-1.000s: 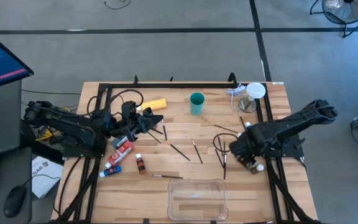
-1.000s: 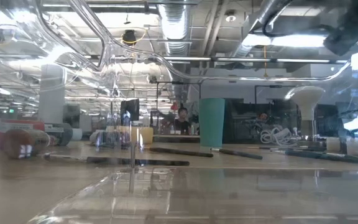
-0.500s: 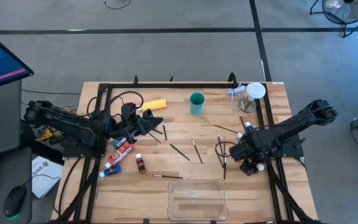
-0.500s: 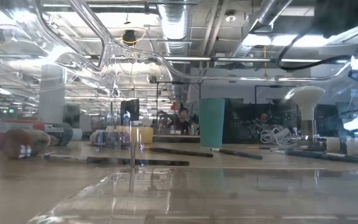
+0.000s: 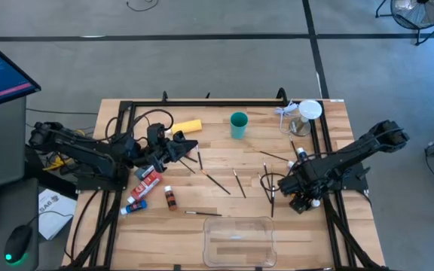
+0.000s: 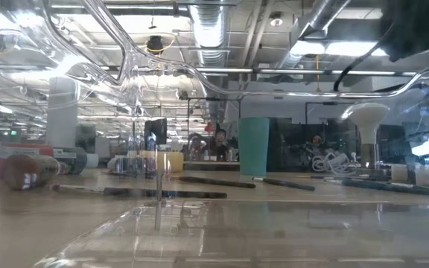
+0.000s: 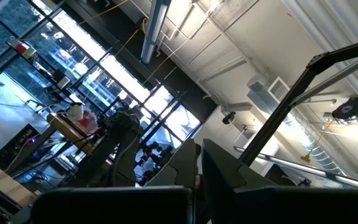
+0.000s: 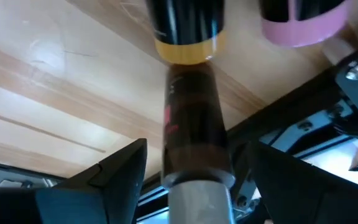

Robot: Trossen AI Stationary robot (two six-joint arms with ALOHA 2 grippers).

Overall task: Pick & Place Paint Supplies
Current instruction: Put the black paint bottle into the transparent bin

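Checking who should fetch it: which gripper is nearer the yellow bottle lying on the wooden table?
Left. The left gripper sits just in front of the yellow bottle, jaws shut. The right gripper is far across the table, open around a small brown bottle.

floor: grey, dark lines (image 5: 202,36) | fan (image 5: 417,11) far corner | ceiling: ducts (image 6: 208,30), strip lights

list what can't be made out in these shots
- High view: the right gripper is covered by its own arm, so contact with the small brown bottle cannot be judged.
- Right wrist view: the bottle's white cap is cut off by the picture's edge.
- Left wrist view: the left gripper points at the ceiling; only a corner of the table shows.
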